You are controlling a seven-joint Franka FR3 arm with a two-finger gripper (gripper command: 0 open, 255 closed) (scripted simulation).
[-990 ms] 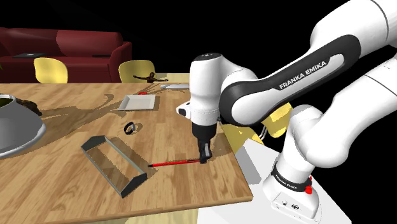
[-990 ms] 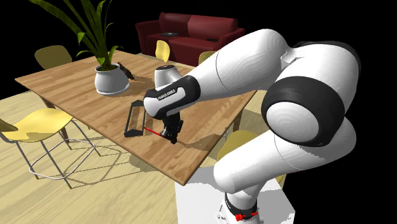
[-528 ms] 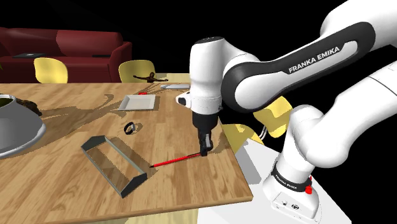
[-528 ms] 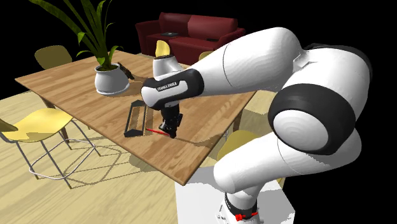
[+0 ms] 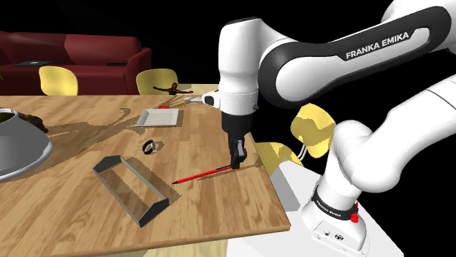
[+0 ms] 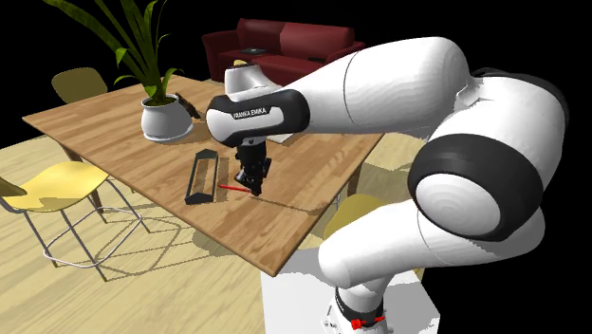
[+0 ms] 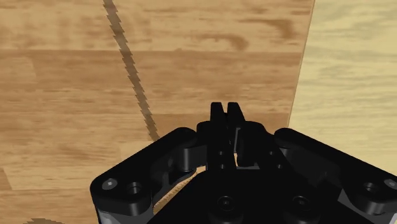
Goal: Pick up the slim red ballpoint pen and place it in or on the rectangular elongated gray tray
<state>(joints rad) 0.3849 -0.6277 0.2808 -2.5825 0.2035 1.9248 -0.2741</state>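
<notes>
A slim red pen [image 5: 203,174] hangs slanted just above the wooden table [image 5: 219,212], its free end pointing toward the tray. My black gripper [image 5: 237,163] is shut on the pen's other end, near the table's edge on the shoulder view's right. The elongated gray tray [image 5: 153,212] lies on the table a short way off, to the shoulder view's left of the pen. In the second exterior view the gripper [image 6: 250,186] holds the pen [image 6: 233,188] beside the tray [image 6: 202,176]. In the wrist view the fingertips [image 7: 218,118] stand close together over the pen's thin shadow on the wood.
A small black ring [image 5: 150,147] lies beyond the tray and a flat white dish [image 5: 158,117] farther back. A white plant pot [image 5: 18,150] stands at the shoulder view's left. Yellow chairs [image 6: 57,185] surround the table. The table edge runs close beside the gripper.
The gripper has risen from the table with the pen clamped in it. The held end came up first, so the pen now slants, and the arm's wrist has straightened upward.
</notes>
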